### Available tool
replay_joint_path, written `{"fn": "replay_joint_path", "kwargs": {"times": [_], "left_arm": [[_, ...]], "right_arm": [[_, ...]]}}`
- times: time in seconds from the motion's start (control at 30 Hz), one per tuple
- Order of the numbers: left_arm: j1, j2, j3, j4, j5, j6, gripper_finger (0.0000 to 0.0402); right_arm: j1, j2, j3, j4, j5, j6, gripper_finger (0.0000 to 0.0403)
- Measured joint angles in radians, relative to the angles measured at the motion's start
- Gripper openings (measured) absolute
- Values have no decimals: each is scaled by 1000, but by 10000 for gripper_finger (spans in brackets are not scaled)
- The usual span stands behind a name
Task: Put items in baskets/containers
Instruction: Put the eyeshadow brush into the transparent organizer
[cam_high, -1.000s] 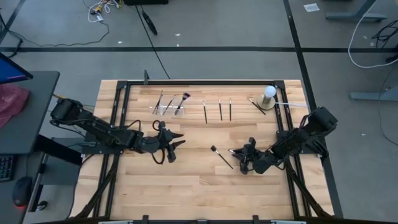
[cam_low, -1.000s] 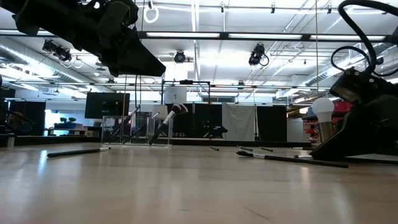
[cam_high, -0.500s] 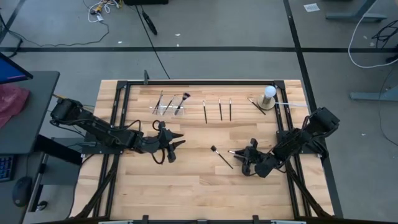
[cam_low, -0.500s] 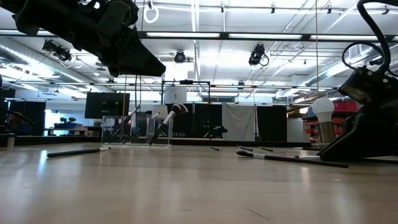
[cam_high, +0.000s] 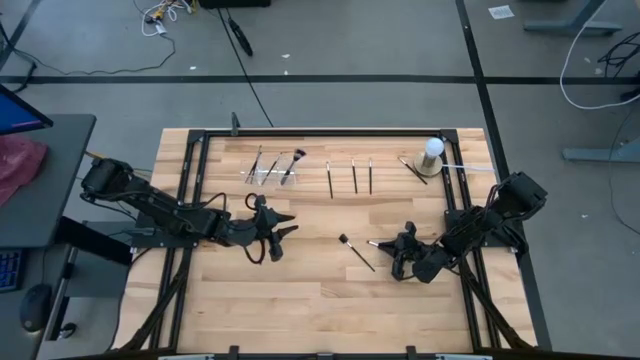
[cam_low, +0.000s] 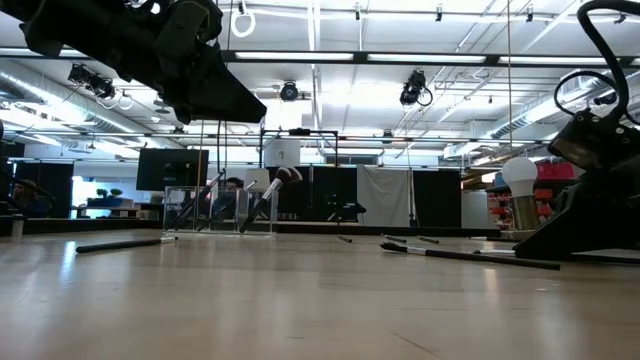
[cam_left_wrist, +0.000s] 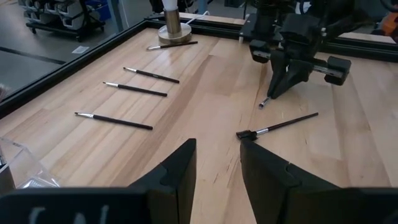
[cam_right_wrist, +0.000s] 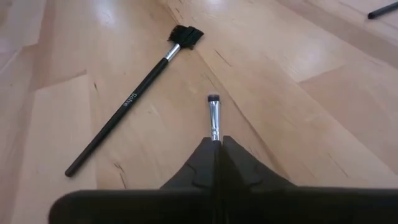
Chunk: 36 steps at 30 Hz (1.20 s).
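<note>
Wooden table (cam_high: 300, 290) carries loose brushes, and the clear holder (cam_high: 268, 172) with some brushes stands at its far side. Right gripper (cam_right_wrist: 217, 144) is closed on a small brush (cam_right_wrist: 214, 116) just beside a bigger brush (cam_right_wrist: 134, 96); I judge it must next lift and carry it to the holder. Left gripper (cam_left_wrist: 217, 163) waits open near mid-table.

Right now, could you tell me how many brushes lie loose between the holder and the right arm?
5: three in a row past the holder, one by the white bulb, one near the right hand, which pinches a sixth. Others may hide.
</note>
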Motion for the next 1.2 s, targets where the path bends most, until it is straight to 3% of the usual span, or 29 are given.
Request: {"fn": "replay_joint_path", "kwargs": {"times": [0.2, 0.5, 0.67, 0.8, 1.0, 1.2], "left_arm": [[0, 0, 0, 0, 0, 3, 126], [-2, 0, 0, 13, 10, 28, 126], [-2, 13, 0, 46, 39, 60, 126], [-16, 104, 2, 264, 139, 180, 126], [-35, 329, 24, 720, 234, 382, 126], [-26, 473, 148, 782, 280, 413, 126]], "right_arm": [[-10, 3, -5, 36, 12, -58, 10], [-11, 14, -19, 403, 116, -322, 6], [-11, 12, -18, 717, 125, -549, 7], [-20, 10, 0, 959, 17, -780, 7], [-81, 5, 133, 946, -236, -890, 8], [-127, 6, 296, 853, -340, -1045, 8]]}}
